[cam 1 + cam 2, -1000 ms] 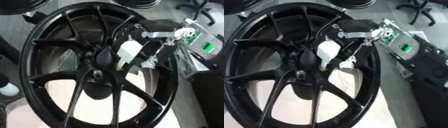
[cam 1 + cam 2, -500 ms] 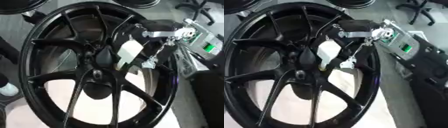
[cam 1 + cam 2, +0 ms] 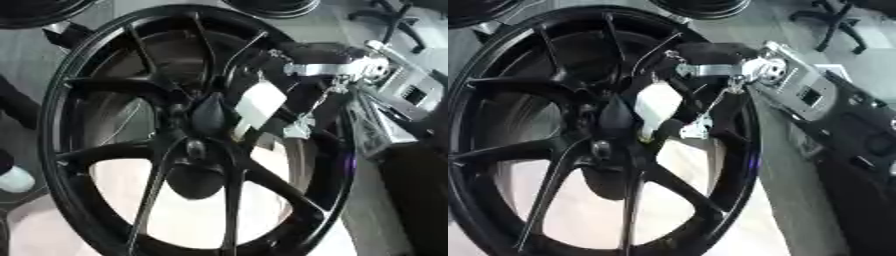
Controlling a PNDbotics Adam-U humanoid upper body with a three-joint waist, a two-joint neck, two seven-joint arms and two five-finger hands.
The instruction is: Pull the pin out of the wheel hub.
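A big black spoked wheel (image 3: 87,75) fills both views, tilted, with its hub (image 3: 194,148) near the middle. My right hand (image 3: 258,105), black with a white back plate, comes in from the upper right on a silver wrist (image 3: 745,70). Its dark fingers (image 3: 210,112) are just to the upper right of the centre of the hub. I cannot make out the pin or its shape. My left hand shows in neither view.
Two more black wheels lie at the top, one at the left (image 3: 35,10) and one in the middle (image 3: 271,7). An office chair (image 3: 833,20) stands at the upper right, dark equipment (image 3: 859,165) at the right, and a white bottle (image 3: 13,177) at the left edge.
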